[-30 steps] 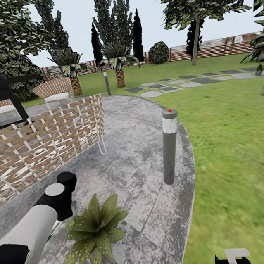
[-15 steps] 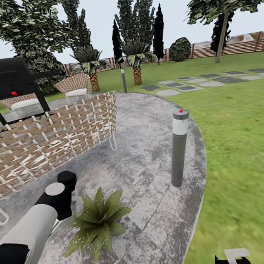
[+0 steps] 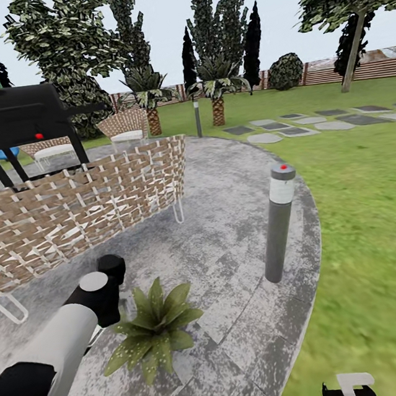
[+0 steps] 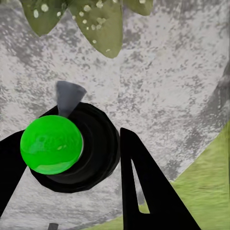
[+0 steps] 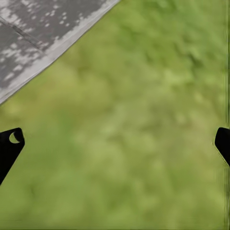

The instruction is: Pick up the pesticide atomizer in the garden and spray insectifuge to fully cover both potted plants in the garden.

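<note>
**Atomizer in the left pincer, plant on the patio edge**

Head view first: the round grey paved patio (image 3: 227,231) curves across the frame, meeting the green lawn (image 3: 362,214) on its right edge. One low rosette plant with broad pointed green leaves (image 3: 154,329) sits on the paving near the patio's front edge. Just beside it on the left comes the white-and-black left arm (image 3: 61,347), its black end almost touching the leaves. A grey bollard light with a white band and red dot (image 3: 279,221) stands upright at the patio's right edge. A woven wicker sofa (image 3: 80,207) sits further back on the paving, a black grill (image 3: 15,116) behind it, and a brown slatted fence (image 3: 356,68) closes the far lawn, with grey stepping stones (image 3: 313,123) in the grass.

Left wrist view now: the left pincer (image 4: 72,167) is clenched around the black-bodied atomizer with a bright green round cap (image 4: 62,146), black fingers (image 4: 143,191) hugging either side. Speckled leaves hang over grey paving ahead of it.

Right wrist view: the right pincer (image 5: 115,143) is spread wide, holding nothing, its black fingertips (image 5: 9,146) at the frame's sides, above grass beside the patio's edge.
</note>
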### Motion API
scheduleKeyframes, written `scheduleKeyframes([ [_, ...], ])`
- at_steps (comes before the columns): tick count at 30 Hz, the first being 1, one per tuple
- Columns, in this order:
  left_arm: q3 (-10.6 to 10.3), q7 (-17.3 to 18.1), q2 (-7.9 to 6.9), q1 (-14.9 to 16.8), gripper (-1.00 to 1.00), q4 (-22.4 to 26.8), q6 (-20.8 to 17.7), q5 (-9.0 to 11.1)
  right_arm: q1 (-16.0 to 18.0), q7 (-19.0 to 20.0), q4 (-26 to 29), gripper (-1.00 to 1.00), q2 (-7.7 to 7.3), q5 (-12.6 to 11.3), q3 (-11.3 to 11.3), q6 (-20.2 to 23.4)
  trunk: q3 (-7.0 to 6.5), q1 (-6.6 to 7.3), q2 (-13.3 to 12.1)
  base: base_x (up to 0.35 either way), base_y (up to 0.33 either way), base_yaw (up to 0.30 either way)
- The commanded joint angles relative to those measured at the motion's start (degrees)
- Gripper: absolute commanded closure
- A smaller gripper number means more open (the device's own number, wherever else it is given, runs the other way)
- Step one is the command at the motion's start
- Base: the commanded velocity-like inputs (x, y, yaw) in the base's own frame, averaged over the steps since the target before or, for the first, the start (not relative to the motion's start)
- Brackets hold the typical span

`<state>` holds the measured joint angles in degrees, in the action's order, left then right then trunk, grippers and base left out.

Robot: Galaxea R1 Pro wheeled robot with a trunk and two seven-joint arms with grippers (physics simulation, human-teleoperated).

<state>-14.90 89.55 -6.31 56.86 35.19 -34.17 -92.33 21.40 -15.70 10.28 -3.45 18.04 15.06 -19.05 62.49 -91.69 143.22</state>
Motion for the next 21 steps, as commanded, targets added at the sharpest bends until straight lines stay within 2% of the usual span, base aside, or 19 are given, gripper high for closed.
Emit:
scheduleKeyframes([
  [1, -0.3, 0.4, 0.10, 0.1, 1.00, 0.1, -0.6, -0.1, 0.0, -0.1, -0.1, -1.00, 0.02, 0.6, 0.4, -0.2, 0.05, 0.01, 0.0, 0.000, -0.252, 0.001],
  [8, 0.0, 0.4, 0.24, 0.1, 1.00, 0.1, -0.7, -0.1, 0.0, -0.1, -0.1, -1.00, 0.10, 0.6, 0.4, -0.2, 0.05, 0.01, 0.0, -0.037, -0.266, 0.189],
  [21, 0.0, 0.4, 0.20, 0.2, 1.00, 2.2, -0.7, -0.2, 0.0, -0.1, -0.1, -1.00, 0.11, 0.7, 0.4, -0.2, 0.05, 0.01, 0.0, -0.203, -0.226, 0.277],
])
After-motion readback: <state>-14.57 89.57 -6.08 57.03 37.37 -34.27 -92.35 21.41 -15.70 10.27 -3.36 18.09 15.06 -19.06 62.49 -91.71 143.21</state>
